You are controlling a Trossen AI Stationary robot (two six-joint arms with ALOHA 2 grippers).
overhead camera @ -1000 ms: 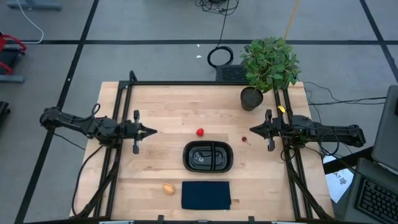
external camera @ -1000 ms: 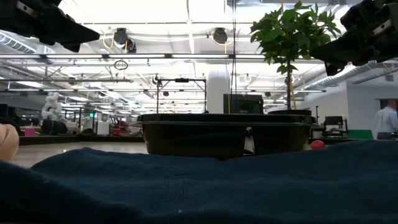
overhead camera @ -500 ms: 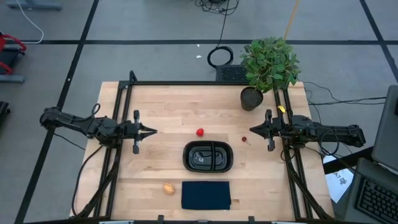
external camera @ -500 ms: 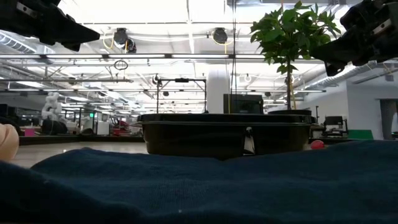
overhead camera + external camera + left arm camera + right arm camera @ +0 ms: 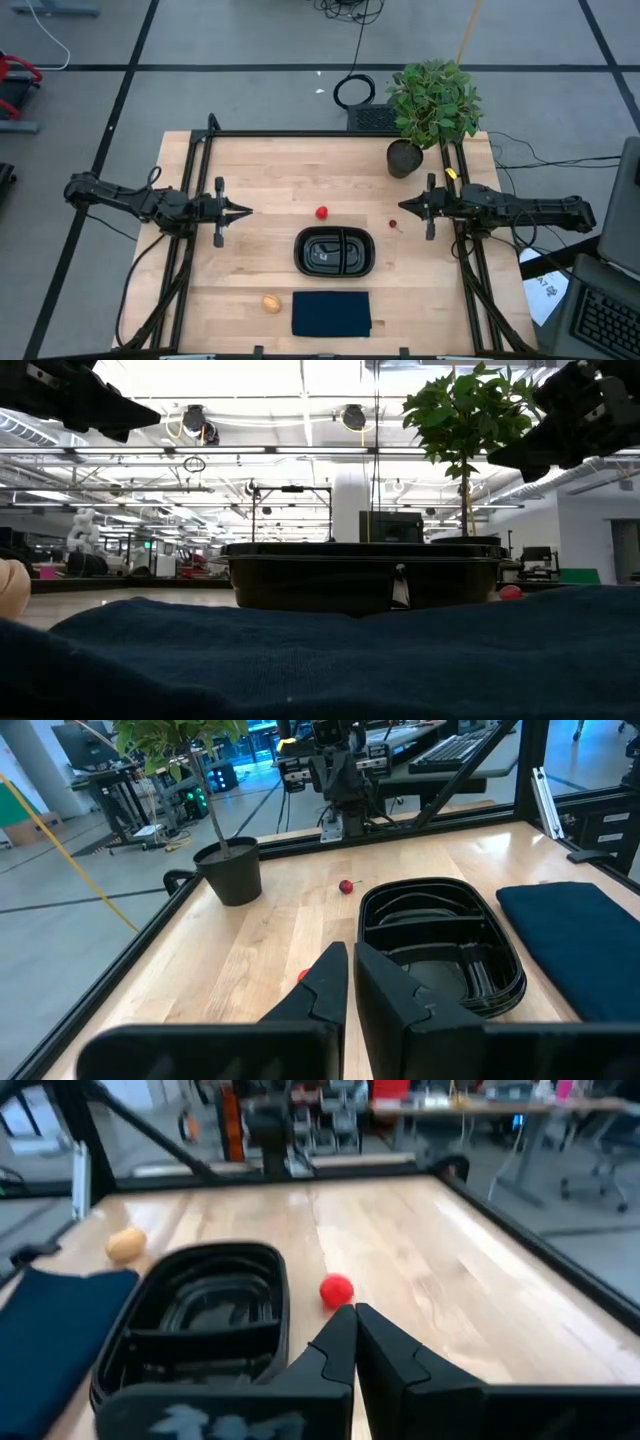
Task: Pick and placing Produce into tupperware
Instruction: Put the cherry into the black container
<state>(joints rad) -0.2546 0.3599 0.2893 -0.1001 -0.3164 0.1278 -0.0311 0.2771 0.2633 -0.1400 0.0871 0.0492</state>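
The tupperware (image 5: 335,251), a black oval container with a divider, sits on the wooden surface (image 5: 270,180) between the two arms and holds no produce that can be seen. Every place below is given from it.

Just beside its near edge lies a flat dark blue cloth (image 5: 331,313). Beyond its far right corner, well apart, stands a potted plant (image 5: 430,110).

The produce lies loose around it. The bright red ball (image 5: 321,212) rests just past its far rim, a little to the left of its middle. The tan-orange ball (image 5: 271,303) lies off its near left corner, just beside the cloth. The tiny dark red piece (image 5: 393,224) sits off its far right corner. All three are round, so no long axis governs the approach.

The left gripper (image 5: 244,211) hovers to the container's left with its jaws nearly shut and empty. The right gripper (image 5: 405,208) hovers to its right, jaws fully shut and empty.

The relation that matters: the dark red piece lies just in front of the right jaws, by far the shortest reach. The red ball sits roughly between the two arms, and the tan-orange ball falls on the left arm's side. Either pair of jaws would have to widen first.
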